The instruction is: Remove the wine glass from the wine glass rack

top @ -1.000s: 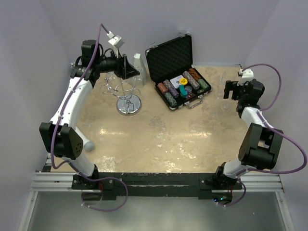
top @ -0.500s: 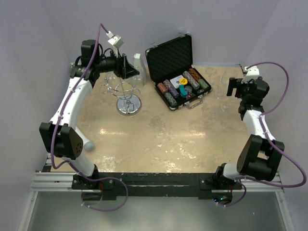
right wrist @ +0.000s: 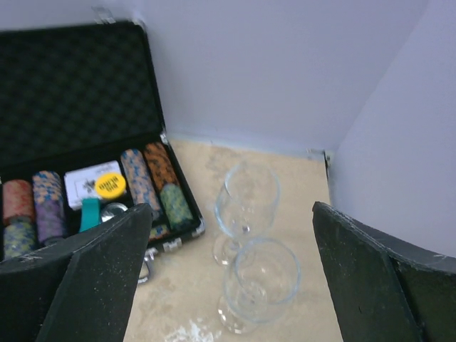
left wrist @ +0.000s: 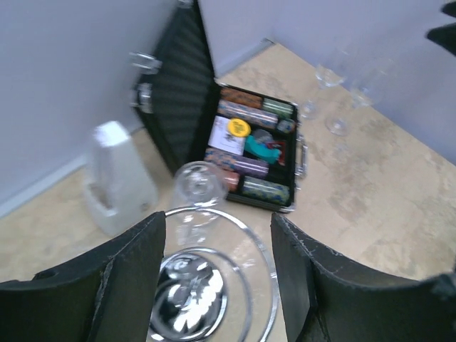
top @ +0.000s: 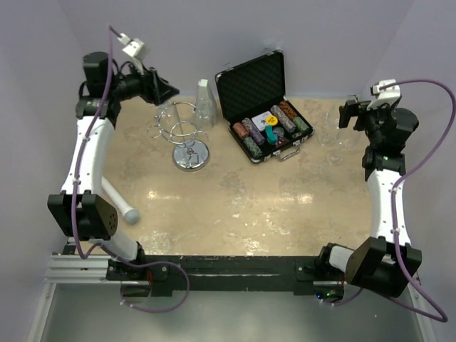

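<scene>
Beige stone bench, lilac walls. Left gripper [top: 165, 90]: fingers [left wrist: 128, 278] part open, empty, raised near the chrome wine glass rack [top: 189, 142] towards the far-left corner. A clear wine glass [left wrist: 198, 187] sits at its ring, case side, its axis blurred. The open poker case [top: 265, 107] holds chips. Right gripper [top: 348, 114] is wide open, empty, over two glasses [right wrist: 249, 203] by the far-right corner.

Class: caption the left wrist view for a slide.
Open left gripper over chrome wire wine glass rack, clear wine glass at its far edge, open black chip case beyond.

Left pincer [top: 169, 90] back off rack [top: 190, 156]
</scene>
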